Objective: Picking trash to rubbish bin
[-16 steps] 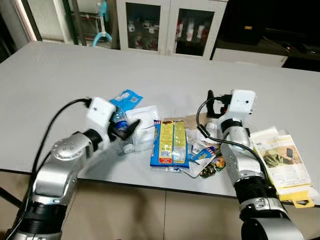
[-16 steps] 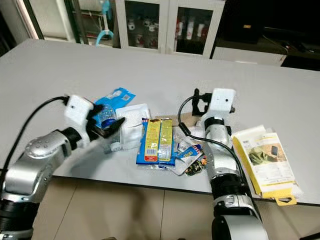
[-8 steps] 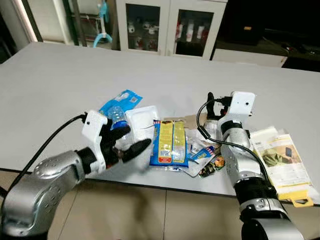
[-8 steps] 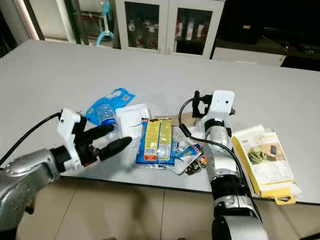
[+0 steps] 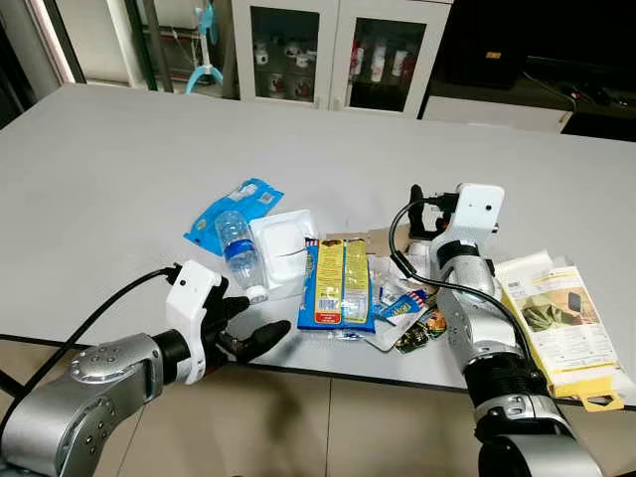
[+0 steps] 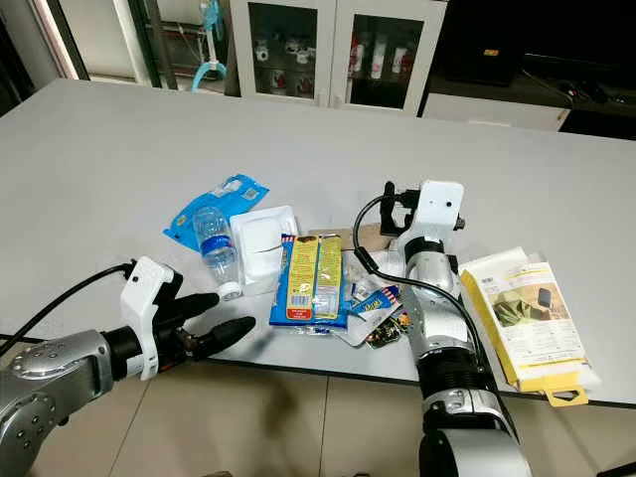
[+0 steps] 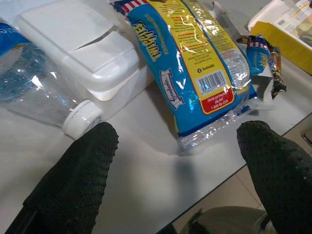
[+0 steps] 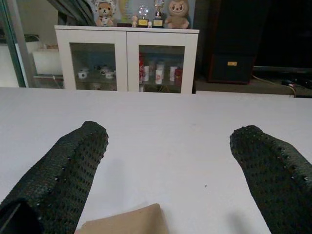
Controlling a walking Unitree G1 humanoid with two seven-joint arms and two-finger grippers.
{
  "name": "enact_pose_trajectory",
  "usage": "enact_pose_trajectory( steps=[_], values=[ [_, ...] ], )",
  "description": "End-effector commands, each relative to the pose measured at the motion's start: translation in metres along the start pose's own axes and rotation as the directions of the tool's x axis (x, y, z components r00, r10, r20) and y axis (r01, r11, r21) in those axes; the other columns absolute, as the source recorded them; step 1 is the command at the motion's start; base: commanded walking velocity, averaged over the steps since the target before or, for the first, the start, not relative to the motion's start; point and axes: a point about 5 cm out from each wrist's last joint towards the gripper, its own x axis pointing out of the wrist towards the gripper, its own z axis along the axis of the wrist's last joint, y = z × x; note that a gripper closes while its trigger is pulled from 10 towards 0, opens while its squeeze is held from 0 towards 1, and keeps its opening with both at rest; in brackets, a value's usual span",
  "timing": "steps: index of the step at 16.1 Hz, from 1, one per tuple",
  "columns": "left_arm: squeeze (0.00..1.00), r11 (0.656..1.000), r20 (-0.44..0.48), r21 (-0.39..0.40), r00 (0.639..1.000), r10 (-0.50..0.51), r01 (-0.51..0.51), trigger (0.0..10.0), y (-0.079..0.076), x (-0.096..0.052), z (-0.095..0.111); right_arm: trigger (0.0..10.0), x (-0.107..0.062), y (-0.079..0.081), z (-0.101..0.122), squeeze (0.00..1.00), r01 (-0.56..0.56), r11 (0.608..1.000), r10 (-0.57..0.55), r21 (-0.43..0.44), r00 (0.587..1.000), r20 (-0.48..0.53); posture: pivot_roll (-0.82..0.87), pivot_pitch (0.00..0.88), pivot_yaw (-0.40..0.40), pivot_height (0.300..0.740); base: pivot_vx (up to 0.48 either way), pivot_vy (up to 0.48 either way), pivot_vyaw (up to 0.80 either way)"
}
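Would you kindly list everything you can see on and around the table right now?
Table: one, grey, spanning the scene.
Plastic water bottle: one, clear with white cap, lying left of the pile.
Blue pouch: one, flat, behind the bottle.
White plastic box: one, beside the bottle.
Snack bag: one, blue and yellow, centre.
Small wrappers: several, mixed colours, right of the snack bag.
Yellow package: one, right edge of the table.
Glass-door cabinet: one, white, behind the table.
Left end effector: open, at the table's near edge.
Right end effector: open, above the table behind the pile.
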Motion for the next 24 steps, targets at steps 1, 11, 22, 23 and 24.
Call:
enact_pose_trajectory(
  steps=[1, 11, 22, 23, 24],
  values=[
    [0.00, 1.000, -0.010, 0.001, 1.000, 0.016, -0.016, 10.0, 0.000, 0.003, -0.001, 10.0, -0.001, -0.003, -0.002, 0.00, 0.011, 1.000, -0.011, 0.009, 1.000, -0.001, 0.06, 0.015, -0.035, 0.740, 0.000, 0.000, 0.00],
    [0.00, 0.964, 0.045, -0.214, 0.984, 0.170, -0.157, 10.0, 0.021, 0.030, -0.015, 10.0, -0.001, -0.002, -0.003, 0.00, -0.004, 1.000, 0.004, 0.009, 1.000, -0.008, 0.05, 0.043, -0.051, 0.740, 0.000, 0.000, 0.00],
    [0.00, 0.978, 0.085, -0.208, 0.995, 0.043, -0.024, 10.0, 0.006, 0.031, -0.004, 10.0, 0.001, -0.003, 0.000, 0.00, -0.010, 1.000, 0.010, 0.006, 1.000, -0.002, 0.04, 0.052, -0.052, 0.740, 0.000, 0.000, 0.00],
    [0.00, 0.983, 0.082, -0.184, 0.996, 0.038, -0.022, 10.0, 0.006, 0.027, 0.000, 10.0, 0.001, -0.004, 0.000, 0.00, -0.009, 1.000, 0.009, 0.005, 1.000, -0.002, 0.04, 0.053, -0.052, 0.740, 0.000, 0.000, 0.00],
    [0.00, 0.986, 0.091, -0.166, 0.996, 0.023, -0.008, 10.0, 0.004, 0.025, 0.005, 10.0, 0.002, -0.004, 0.000, 0.00, -0.008, 1.000, 0.009, 0.005, 1.000, -0.002, 0.04, 0.053, -0.050, 0.740, 0.000, 0.000, 0.00]
  ],
)
